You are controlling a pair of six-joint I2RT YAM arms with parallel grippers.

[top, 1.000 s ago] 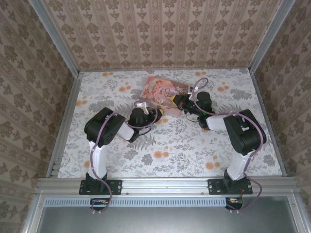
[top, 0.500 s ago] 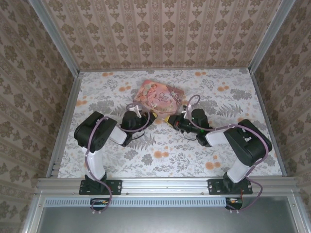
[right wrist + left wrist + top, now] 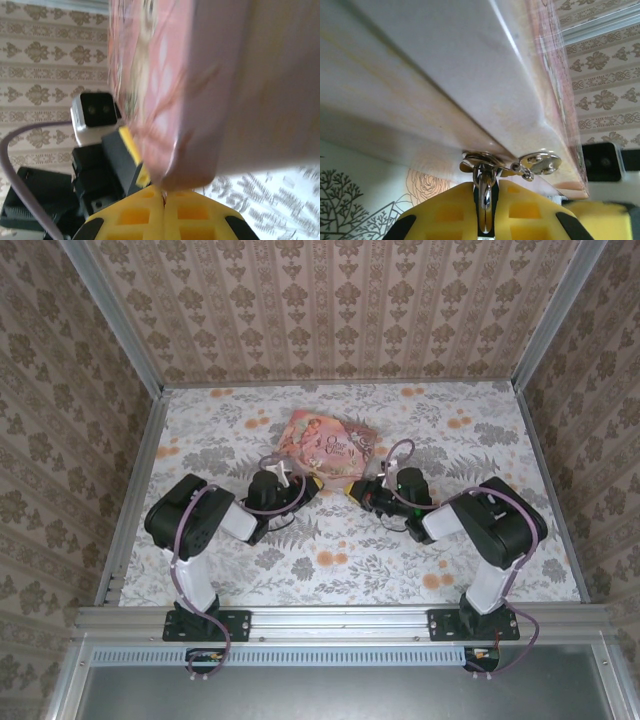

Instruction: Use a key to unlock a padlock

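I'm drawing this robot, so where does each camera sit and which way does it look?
Top external: above, behind, looking down on table, pink tin, left arm, right arm.
Left wrist: low, facing the tin's wall; left gripper pinches a silvery metal piece.
Right wrist: low, facing the tin's corner; right gripper shut.
Shared: all see the tin; each wrist view catches the other arm.

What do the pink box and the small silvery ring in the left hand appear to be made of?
The pink box: probably thin printed metal or card; glossy glare streaks along its pale side. The silvery ring, pinched in the left hand: polished metal, with bright mirror-like highlights.
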